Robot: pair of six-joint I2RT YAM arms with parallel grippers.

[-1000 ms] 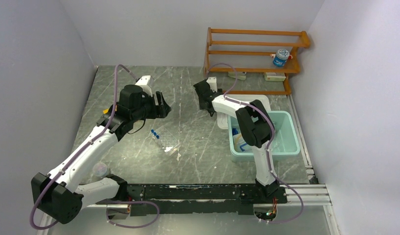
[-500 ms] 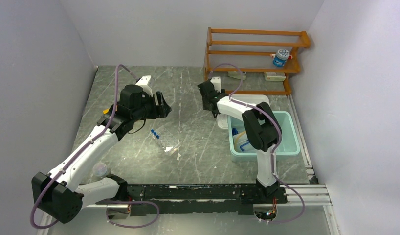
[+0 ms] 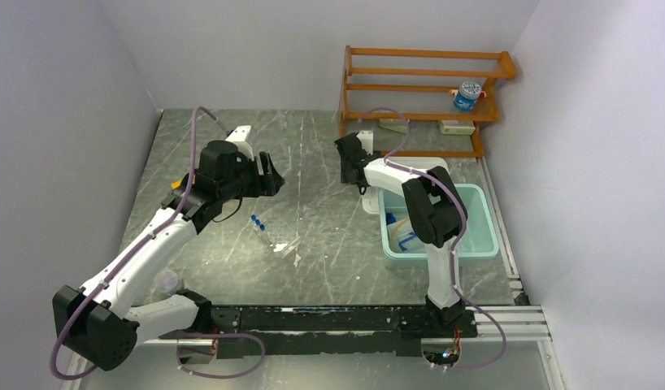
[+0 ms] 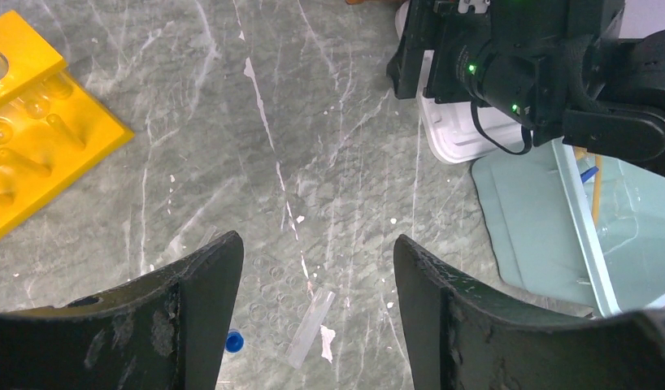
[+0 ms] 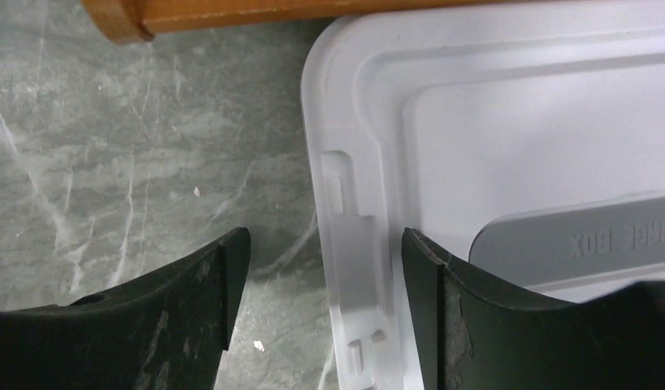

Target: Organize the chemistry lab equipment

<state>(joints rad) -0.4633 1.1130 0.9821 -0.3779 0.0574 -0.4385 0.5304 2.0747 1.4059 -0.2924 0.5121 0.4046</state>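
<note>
My left gripper (image 3: 270, 175) hangs open above the table, nothing between its fingers (image 4: 207, 276). Below it lie a clear tray (image 4: 260, 296) with round wells, a clear strip (image 4: 311, 318) and a tiny blue-capped tube (image 4: 233, 342); three blue-capped tubes (image 3: 256, 220) show from above. The yellow holed rack (image 4: 28, 138) lies to the left, mostly hidden under the arm in the top view. My right gripper (image 5: 323, 248) is open and low, its jaws straddling the rim of the white lid (image 5: 475, 122).
The pale teal tub (image 3: 484, 244) stands right of centre with blue and tan items inside. The orange wooden shelf (image 3: 419, 89) at the back holds a blue-and-white bottle (image 3: 467, 95) and white packets (image 3: 457, 127). A clear round item (image 3: 165, 282) lies by the left arm.
The right gripper has moved a little to the right and back, toward the shelf and over the lid's edge. The left arm has barely moved.
</note>
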